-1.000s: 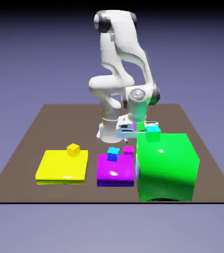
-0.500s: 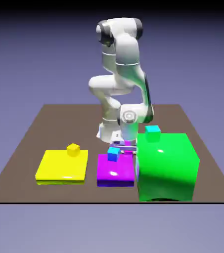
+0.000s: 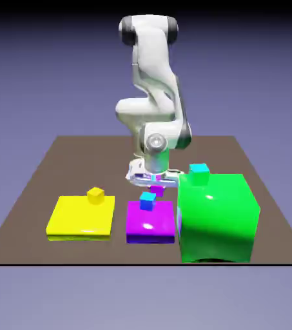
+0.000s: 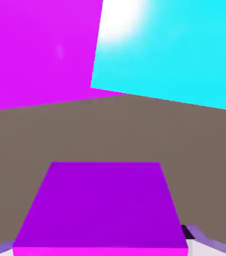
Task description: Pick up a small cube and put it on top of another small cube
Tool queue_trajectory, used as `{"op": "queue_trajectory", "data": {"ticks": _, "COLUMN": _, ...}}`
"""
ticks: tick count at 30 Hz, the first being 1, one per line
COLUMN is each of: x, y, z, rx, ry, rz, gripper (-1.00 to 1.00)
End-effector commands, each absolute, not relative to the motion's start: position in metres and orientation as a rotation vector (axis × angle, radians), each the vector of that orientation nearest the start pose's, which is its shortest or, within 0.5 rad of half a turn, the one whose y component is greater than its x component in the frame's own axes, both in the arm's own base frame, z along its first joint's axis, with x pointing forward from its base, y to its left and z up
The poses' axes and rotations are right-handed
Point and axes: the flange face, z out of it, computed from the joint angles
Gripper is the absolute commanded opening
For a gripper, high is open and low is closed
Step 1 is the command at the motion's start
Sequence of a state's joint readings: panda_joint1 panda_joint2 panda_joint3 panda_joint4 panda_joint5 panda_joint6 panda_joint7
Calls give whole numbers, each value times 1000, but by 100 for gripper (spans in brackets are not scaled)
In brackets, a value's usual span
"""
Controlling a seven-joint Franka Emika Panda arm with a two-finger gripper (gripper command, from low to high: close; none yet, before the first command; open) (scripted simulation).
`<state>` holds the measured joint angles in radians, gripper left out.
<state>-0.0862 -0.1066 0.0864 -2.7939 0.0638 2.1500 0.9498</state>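
The tiny magenta-pink small cube (image 3: 156, 191) hangs just above the flat magenta block (image 3: 150, 222), with my gripper (image 3: 155, 185) shut on it. In the hand view this cube (image 4: 100, 205) fills the lower middle between my gripper (image 4: 100, 246) fingers, and one fingertip (image 4: 200, 238) shows at the bottom right. A tiny cyan cube (image 3: 147, 201) sits on the magenta block, slightly below and toward the exterior view's left of the held cube. The hand view shows that cyan cube (image 4: 174, 50) large at the upper right and the magenta block (image 4: 35, 50) at the upper left.
A big green block (image 3: 218, 216) stands close on the exterior view's right, with a second cyan cube (image 3: 199, 173) on top. A flat yellow block (image 3: 82, 217) carrying a tiny yellow cube (image 3: 96, 194) lies at the left. The brown table (image 3: 38, 180) spreads around them.
The hand came down onto the magenta-pink cube at the magenta block's far right corner, shut on it, then lifted it and shifted left toward the cyan cube.
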Motion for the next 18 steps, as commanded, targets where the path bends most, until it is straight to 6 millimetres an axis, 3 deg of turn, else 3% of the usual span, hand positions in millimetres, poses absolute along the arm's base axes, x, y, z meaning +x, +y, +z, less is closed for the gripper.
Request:
{"op": "queue_trajectory", "data": {"ticks": 1, "x": 318, "y": -13, "z": 217, "rx": -2833, "ry": 1611, "rz": 843, "gripper": -100}}
{"op": "queue_trajectory", "data": {"ticks": 3, "x": 334, "y": -42, "z": 238, "rx": -2751, "ry": 1745, "rz": 850, "gripper": -100}}
{"op": "queue_trajectory", "data": {"ticks": 4, "x": 346, "y": -46, "z": 257, "rx": -2669, "ry": 1831, "rz": 791, "gripper": -100}}
{"op": "queue_trajectory", "data": {"ticks": 5, "x": 358, "y": -47, "z": 277, "rx": -2579, "ry": 1908, "rz": 726, "gripper": -100}}
{"op": "queue_trajectory", "data": {"ticks": 8, "x": 375, "y": -21, "z": 307, "rx": -2430, "ry": 1967, "rz": 583, "gripper": -100}}
{"op": "queue_trajectory", "data": {"ticks": 9, "x": 375, "y": -21, "z": 307, "rx": -2430, "ry": 1967, "rz": 583, "gripper": -100}}
{"op": "queue_trajectory", "data": {"ticks": 14, "x": 360, "y": -11, "z": 240, "rx": -2430, "ry": 1967, "rz": 583, "gripper": -100}}
{"op": "queue_trajectory", "data": {"ticks": 15, "x": 360, "y": -11, "z": 240, "rx": -2430, "ry": 1967, "rz": 583, "gripper": 100}}
{"op": "queue_trajectory", "data": {"ticks": 16, "x": 360, "y": -11, "z": 240, "rx": -2430, "ry": 1967, "rz": 583, "gripper": 100}}
{"op": "queue_trajectory", "data": {"ticks": 18, "x": 368, "y": -15, "z": 267, "rx": -2429, "ry": 1965, "rz": 584, "gripper": 100}}
